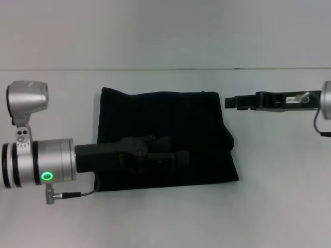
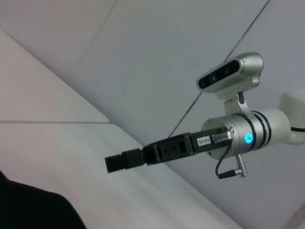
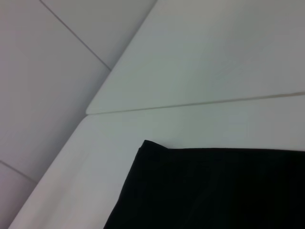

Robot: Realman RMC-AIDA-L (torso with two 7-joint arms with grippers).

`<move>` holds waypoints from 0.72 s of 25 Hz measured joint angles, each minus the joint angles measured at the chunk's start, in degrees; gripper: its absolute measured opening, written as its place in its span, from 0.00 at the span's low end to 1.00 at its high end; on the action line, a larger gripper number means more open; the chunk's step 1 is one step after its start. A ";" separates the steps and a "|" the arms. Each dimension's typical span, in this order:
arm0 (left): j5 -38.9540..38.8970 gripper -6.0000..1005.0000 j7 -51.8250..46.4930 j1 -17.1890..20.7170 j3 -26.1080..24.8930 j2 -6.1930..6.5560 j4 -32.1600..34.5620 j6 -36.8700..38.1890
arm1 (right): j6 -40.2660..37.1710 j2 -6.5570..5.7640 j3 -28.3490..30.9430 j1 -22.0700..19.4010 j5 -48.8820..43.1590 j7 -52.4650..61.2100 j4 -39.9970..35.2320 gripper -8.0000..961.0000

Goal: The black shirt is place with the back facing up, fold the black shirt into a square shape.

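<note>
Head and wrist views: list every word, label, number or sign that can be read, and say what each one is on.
No text can be read in any view.
Right gripper: a small white label sits on its body near the wrist, print too small to read.
Black shirt: plain dark cloth faces up, no lettering visible.
Left gripper: no markings; the wrist behind it shows only a green light ring, not a character.

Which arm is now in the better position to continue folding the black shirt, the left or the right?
Probably the left. The left gripper is directly over the black shirt, near its front part. The right gripper is off the cloth, beside the shirt's far right corner, over the white table.
</note>
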 joint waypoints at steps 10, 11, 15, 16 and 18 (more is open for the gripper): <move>0.01 0.95 1.61 -0.03 0.26 0.25 0.43 -3.85 | 9.42 2.65 -0.09 2.25 0.29 0.09 5.47 0.61; 0.01 0.95 1.63 0.02 0.36 0.24 0.45 -4.42 | 10.18 3.08 -0.04 2.34 0.31 0.10 5.54 0.61; 0.04 0.95 1.67 0.10 0.26 0.19 0.52 -6.49 | 11.95 4.66 0.02 2.50 0.31 1.01 5.58 0.61; 0.06 0.95 1.67 0.10 0.19 0.18 0.52 -7.04 | 12.32 4.90 -0.02 2.52 0.28 1.26 5.69 0.61; 0.07 0.95 1.70 0.11 0.14 0.18 0.54 -7.82 | 12.77 5.28 -0.03 2.60 0.26 1.53 6.32 0.61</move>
